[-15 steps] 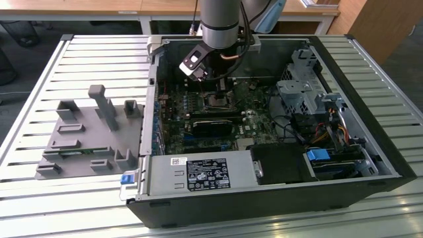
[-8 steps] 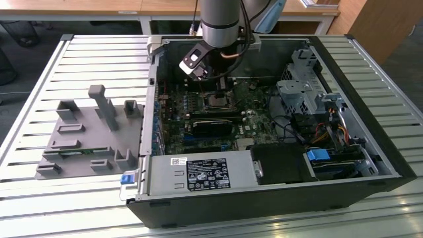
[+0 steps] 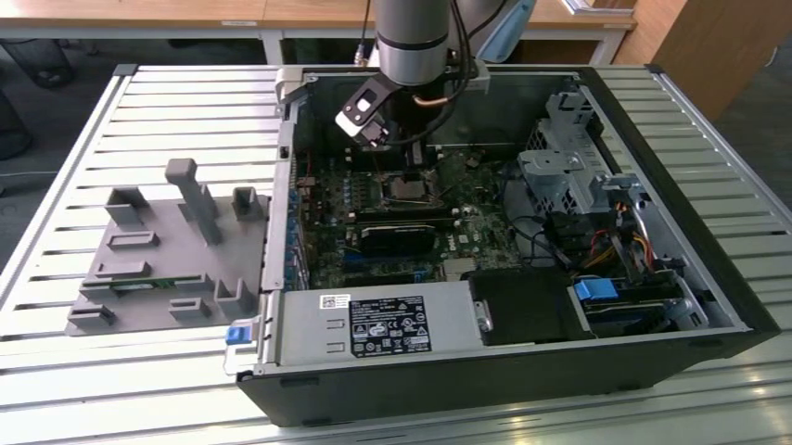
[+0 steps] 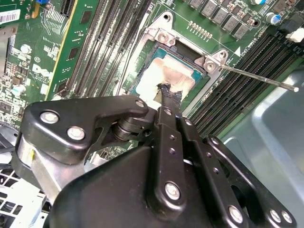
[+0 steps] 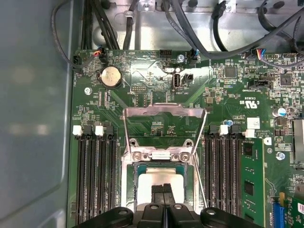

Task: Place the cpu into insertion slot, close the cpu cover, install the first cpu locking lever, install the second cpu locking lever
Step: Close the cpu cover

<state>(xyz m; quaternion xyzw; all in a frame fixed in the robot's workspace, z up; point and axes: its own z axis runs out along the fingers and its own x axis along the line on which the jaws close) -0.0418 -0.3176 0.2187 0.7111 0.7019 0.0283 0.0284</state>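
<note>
1. In the exterior view, a grey holder (image 3: 148, 269) with several upright posts lies on the slatted metal table (image 3: 74, 371), at the exterior view's left.
2. Just beside it stands the open computer case (image 3: 495, 385). A power supply (image 3: 371, 324) sits along its near wall.
3. The arm (image 3: 411, 37) comes in over the far wall of the case. Its last segment is nearly vertical, the head under it is tilted, and the gripper (image 3: 415, 165) points down at the green board (image 3: 371, 209).
4. The cpu (image 5: 159, 175) lies flat inside its socket, with a pale smeared patch on its top, seen also in the second wrist view (image 4: 164, 73).
5. The gripper's two fingers are pressed together into one narrow tip with nothing between them, in both wrist views (image 4: 167, 90) (image 5: 164, 189). This tip is on, or just over, the top of the cpu; I cannot tell if it touches.
6. The cover (image 5: 164, 111) is open. It is swung back from the socket on its hinge, and the board shows through its square window.
7. A thin metal rod (image 4: 259, 78) sticks out from one corner of the socket, over the memory slots (image 4: 237, 71).
</note>
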